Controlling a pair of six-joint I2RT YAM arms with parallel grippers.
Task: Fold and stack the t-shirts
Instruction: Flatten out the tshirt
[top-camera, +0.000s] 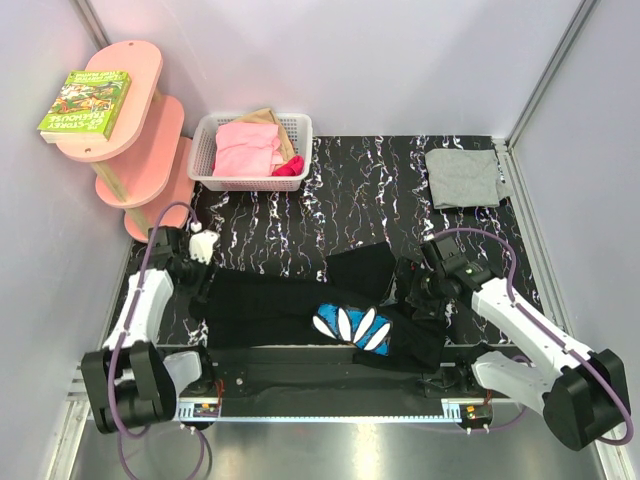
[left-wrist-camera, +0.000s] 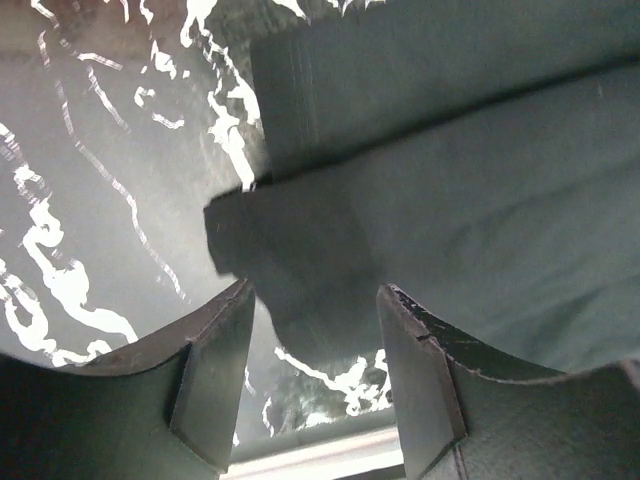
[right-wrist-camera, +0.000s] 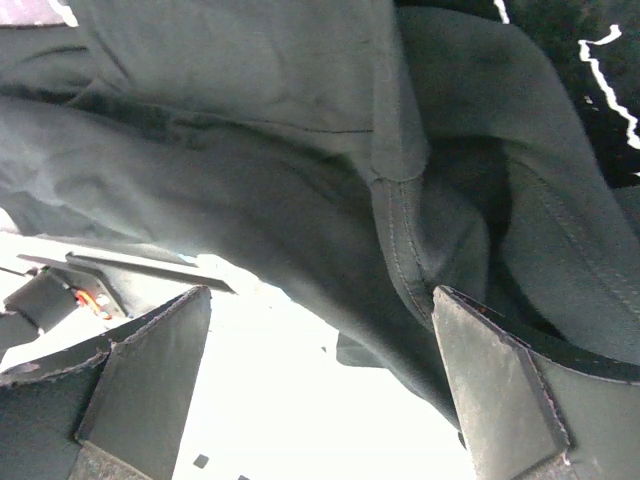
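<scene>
Under R tool (top-camera: 418, 298), blk tee (top-camera: 270, 300) edge

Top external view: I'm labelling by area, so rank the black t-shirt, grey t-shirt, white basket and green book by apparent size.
1. black t-shirt
2. white basket
3. grey t-shirt and green book: about alike. The book sits raised on the pink shelf, nearer the camera, so I won't rank them.

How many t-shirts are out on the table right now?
2. The black t-shirt lies spread along the near edge; the grey t-shirt sits folded at the far right corner. The pink clothes in the basket may include more.
</scene>
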